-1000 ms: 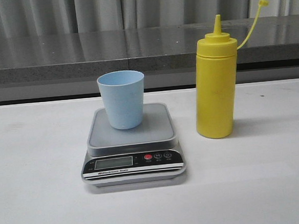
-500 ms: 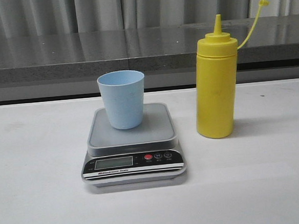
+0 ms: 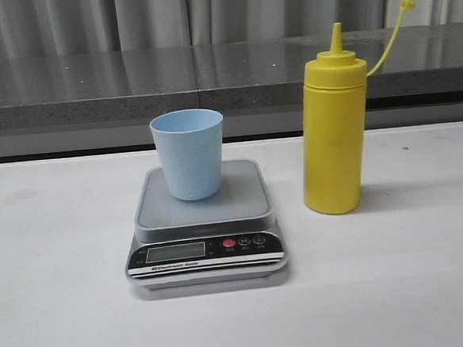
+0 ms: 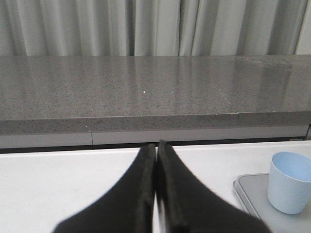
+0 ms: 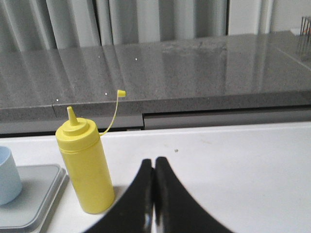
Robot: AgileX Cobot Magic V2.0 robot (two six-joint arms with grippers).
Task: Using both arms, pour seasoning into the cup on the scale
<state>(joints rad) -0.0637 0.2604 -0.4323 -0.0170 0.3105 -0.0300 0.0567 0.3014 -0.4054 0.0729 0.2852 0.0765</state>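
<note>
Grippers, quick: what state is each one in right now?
Left gripper: closed, fingers together, holding nothing.
Right gripper: closed, fingers together, holding nothing.

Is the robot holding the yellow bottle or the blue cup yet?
No, nothing is held. Both the left gripper and right gripper are shut on nothing. The bottle stands on the table; the cup sits on the scale.

The bottle (image 3: 334, 134) and cup (image 3: 189, 154) are looking like smooth plastic, the ledge (image 3: 130, 85) behind the scale (image 3: 204, 223) showing polished speckled stone.
</note>
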